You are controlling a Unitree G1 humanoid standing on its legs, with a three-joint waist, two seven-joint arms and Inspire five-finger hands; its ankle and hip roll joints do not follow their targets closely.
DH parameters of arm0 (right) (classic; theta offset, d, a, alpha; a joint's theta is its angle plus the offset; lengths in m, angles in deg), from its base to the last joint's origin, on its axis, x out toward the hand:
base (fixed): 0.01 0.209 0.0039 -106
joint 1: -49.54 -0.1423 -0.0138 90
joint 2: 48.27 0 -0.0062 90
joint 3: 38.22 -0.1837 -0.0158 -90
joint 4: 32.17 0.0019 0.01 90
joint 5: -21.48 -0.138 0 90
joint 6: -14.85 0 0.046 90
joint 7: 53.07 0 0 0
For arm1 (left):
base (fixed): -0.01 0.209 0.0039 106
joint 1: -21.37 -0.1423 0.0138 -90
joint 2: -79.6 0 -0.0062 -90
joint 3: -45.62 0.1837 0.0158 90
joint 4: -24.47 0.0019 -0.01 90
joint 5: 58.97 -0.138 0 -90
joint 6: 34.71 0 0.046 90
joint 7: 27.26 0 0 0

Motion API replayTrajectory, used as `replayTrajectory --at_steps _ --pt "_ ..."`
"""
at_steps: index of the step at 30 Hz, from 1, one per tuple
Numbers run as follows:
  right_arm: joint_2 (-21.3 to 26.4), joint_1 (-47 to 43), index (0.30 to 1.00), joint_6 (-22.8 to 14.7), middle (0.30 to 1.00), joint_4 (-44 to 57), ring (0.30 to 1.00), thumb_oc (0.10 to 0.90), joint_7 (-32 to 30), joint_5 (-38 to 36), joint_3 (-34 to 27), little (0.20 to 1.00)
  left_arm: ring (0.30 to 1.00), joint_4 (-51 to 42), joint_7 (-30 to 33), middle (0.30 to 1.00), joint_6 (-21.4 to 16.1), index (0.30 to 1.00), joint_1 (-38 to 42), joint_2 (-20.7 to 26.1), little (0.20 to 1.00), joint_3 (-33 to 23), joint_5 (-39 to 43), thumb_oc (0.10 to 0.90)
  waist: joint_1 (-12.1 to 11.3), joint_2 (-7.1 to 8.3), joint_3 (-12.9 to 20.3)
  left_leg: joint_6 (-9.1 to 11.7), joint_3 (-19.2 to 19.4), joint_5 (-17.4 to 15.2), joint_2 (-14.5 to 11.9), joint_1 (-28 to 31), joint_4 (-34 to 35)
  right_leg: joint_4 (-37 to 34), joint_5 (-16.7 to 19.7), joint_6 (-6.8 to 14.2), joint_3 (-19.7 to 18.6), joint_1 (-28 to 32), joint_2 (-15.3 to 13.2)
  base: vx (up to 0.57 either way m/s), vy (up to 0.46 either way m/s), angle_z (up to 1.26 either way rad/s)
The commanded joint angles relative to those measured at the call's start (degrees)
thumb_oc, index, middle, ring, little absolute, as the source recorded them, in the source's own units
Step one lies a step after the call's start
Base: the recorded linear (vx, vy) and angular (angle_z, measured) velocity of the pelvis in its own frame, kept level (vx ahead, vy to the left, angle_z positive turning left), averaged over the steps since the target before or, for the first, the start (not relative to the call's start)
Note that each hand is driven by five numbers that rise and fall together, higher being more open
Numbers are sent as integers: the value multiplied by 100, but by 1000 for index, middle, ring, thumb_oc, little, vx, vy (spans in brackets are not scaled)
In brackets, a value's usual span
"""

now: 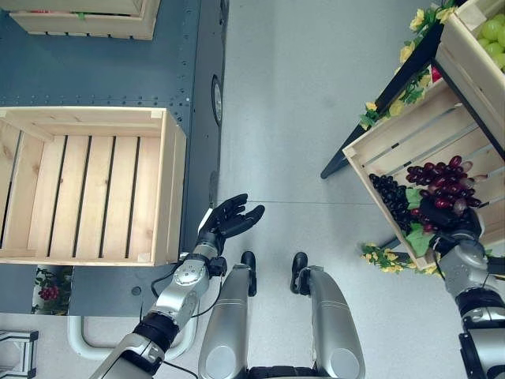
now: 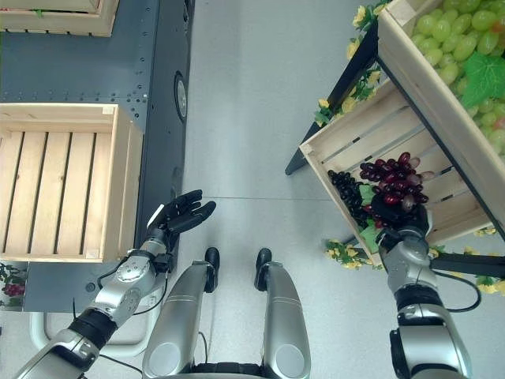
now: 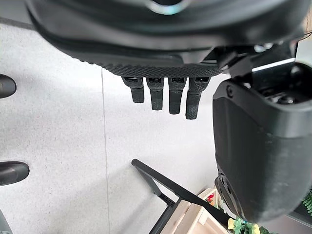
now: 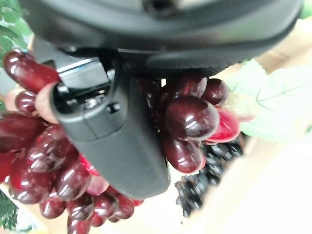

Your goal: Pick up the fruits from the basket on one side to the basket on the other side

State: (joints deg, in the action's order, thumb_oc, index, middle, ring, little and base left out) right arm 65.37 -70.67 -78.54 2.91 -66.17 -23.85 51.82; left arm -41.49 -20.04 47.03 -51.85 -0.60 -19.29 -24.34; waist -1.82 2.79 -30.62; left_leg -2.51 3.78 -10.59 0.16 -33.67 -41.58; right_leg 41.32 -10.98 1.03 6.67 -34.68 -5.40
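Reaching into the tilted crate on the robot's right, the right hand has thumb and fingers curled round the red grape bunch, so lift straight, w/o snagging the black bunch beside it; left hand hangs relaxed near the empty crate.

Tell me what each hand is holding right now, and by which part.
The right hand is on the red grape bunch, near end; grip unclear. The left hand holds nothing.
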Motion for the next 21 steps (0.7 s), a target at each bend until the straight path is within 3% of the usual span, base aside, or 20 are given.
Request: replayTrajectory --at_steps 1,12,13,21 --pt "1179 -216 300 -248 300 -116 300 400 -188 282 -453 300 900 -871 26 900 -318 900 80 -40 900 179 84 800 -32 -76 82 -225 31 -614 339 156 -435 317 -61 -400 246 479 198 0 0 0" --pt "1485 -434 300 -111 300 -28 300 400 -357 603 -271 300 900 -921 43 900 -374 900 9 110 900 166 188 800 -28 -97 82 -235 72 -587 252 -142 -630 519 -52 -354 224 161 244 -4 -7 -1" --pt "1515 -491 900 -68 900 -37 900 800 -419 626 -230 900 900 -893 47 900 -377 900 31 105 900 163 217 800 -27 -101 82 -237 85 -577 238 -155 -621 525 -57 -355 234 145 236 0 0 0" --pt "1568 -609 900 128 900 -85 900 800 -659 945 -44 900 900 -929 0 900 -520 900 -10 105 900 126 303 800 -39 -137 82 -269 130 -633 210 -272 -658 578 -99 -364 235 20 223 0 0 0"
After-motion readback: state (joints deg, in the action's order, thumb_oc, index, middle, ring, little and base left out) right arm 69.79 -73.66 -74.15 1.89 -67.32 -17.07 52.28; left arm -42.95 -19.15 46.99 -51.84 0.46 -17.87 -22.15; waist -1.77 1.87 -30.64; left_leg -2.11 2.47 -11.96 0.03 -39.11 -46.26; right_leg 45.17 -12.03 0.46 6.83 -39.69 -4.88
